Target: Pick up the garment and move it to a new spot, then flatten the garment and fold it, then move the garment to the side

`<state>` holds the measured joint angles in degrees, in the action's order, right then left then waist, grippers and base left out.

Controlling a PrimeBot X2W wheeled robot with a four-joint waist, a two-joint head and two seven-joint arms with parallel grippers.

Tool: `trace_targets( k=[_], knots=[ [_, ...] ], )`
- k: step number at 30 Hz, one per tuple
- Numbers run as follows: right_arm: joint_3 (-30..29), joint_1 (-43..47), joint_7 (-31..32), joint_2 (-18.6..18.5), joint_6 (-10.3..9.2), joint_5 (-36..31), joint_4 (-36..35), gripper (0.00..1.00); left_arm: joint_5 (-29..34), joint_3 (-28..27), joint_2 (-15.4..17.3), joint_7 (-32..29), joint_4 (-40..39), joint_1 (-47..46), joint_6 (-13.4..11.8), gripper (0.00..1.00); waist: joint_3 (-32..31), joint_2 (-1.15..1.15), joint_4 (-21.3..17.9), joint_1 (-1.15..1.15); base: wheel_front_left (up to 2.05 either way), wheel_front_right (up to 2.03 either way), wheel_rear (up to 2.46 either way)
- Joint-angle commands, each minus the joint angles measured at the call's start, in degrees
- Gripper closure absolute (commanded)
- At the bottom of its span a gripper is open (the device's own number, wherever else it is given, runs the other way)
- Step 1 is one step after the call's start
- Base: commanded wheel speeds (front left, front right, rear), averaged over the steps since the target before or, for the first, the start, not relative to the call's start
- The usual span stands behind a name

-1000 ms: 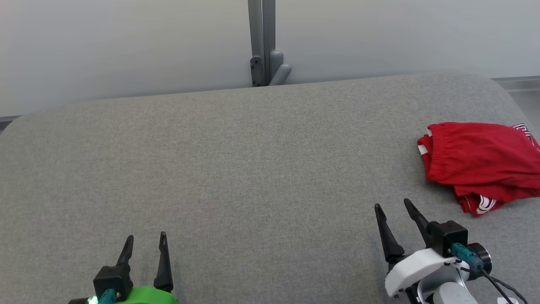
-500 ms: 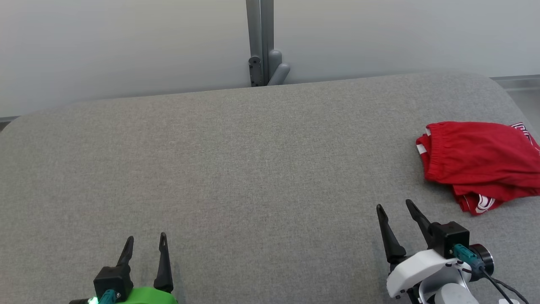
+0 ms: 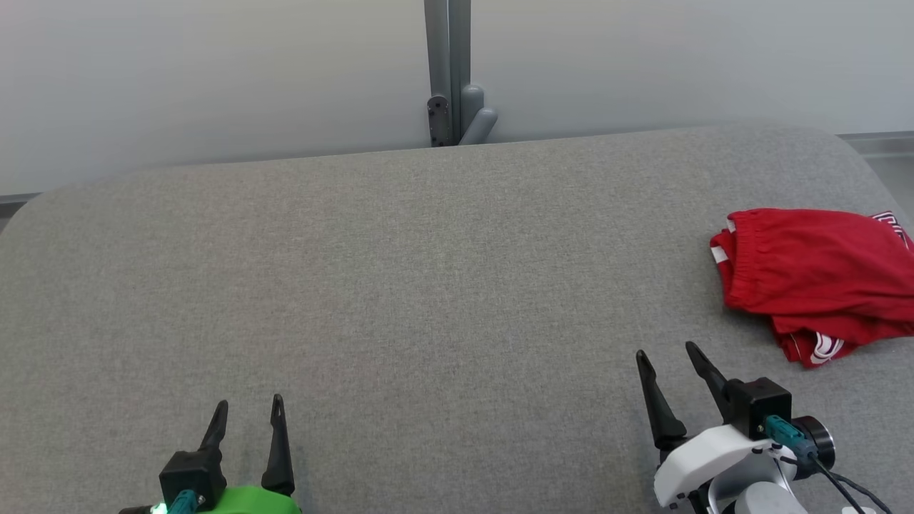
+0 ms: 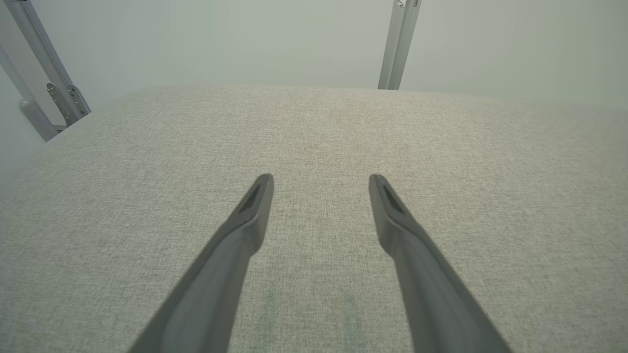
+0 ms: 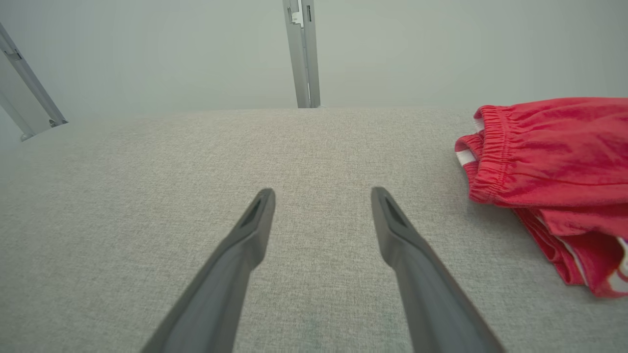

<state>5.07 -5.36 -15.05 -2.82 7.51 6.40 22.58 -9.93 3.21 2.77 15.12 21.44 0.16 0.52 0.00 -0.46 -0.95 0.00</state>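
The garment (image 3: 814, 275) is a pair of red shorts with white trim, folded into a loose bundle at the right edge of the grey fabric table (image 3: 428, 285); it also lies at the right of the right wrist view as the garment (image 5: 554, 166), elastic waistband facing left. My right gripper (image 3: 666, 353) stands open below and left of it, apart from the cloth, with nothing between its fingers. My left gripper (image 3: 248, 401) is open and empty at the lower left. The wrist views show my left gripper (image 4: 321, 179) and right gripper (image 5: 323, 192) above bare table.
A pale wall runs behind the table, with a grey metal post and bracket (image 3: 450, 107) at its far edge. The table's corners are rounded, and its right edge lies just beyond the shorts.
The whole head picture has shifted slightly, so the camera moved. Both grippers stay open and in place, and the shorts lie as before.
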Motion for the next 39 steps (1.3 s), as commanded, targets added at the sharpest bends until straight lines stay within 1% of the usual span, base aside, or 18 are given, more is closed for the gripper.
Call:
trace_targets(
  k=[1, 3, 4, 8, 18, 19, 39],
  knots=[
    [-0.23, -0.13, -0.16, -0.21, -0.05, -0.17, 0.21, 0.00, 0.29, -0.27, 0.27, -0.02, 0.28, 0.01, 0.04, 0.00, -0.01, 0.46, -0.03, 0.00, 0.00, 0.00, 0.00],
    [-0.02, -0.20, -0.16, -0.19, -0.05, 0.05, 0.43, 0.00, -0.92, -0.30, 0.27, -0.02, 0.54, 0.12, 0.70, 0.00, -0.03, 0.46, -0.09, 0.00, 0.00, 0.00, 0.00],
    [-0.05, 0.00, 0.00, 0.00, 0.00, 0.02, 0.33, 1.00, -0.94, -0.08, 0.00, 0.00, 0.66, 0.00, 0.69, 1.00, -0.03, 0.00, -0.09, 0.00, 0.00, 0.00, 0.00],
    [-0.26, 0.64, 0.39, 0.24, 0.01, 0.85, 1.68, 1.00, -1.73, -0.18, -0.15, -0.38, 2.26, 0.11, 0.81, 1.00, -0.04, 0.00, -0.10, 0.00, 0.00, 0.00, 0.00],
    [-1.90, 0.27, 3.41, 0.19, 0.01, 12.54, 0.34, 1.00, -12.80, -1.60, -0.11, -3.39, 1.05, -0.97, 1.65, 1.00, -0.03, 0.04, -0.01, 0.00, 0.00, 0.00, 0.00],
    [-1.90, 0.27, 3.41, 0.19, 0.01, 12.54, 0.34, 1.00, -12.80, -1.60, -0.11, -3.39, 1.05, -0.97, 1.65, 1.00, -0.03, 0.04, -0.01, 0.00, 0.00, 0.00, 0.00],
    [-4.48, -0.25, 8.28, 0.10, 0.00, 32.07, -2.11, 1.00, -31.37, -3.54, -0.02, -7.93, -1.50, -2.39, 3.13, 1.00, 0.01, 0.11, 0.16, 0.00, 0.00, 0.00, 0.00]
  ],
)
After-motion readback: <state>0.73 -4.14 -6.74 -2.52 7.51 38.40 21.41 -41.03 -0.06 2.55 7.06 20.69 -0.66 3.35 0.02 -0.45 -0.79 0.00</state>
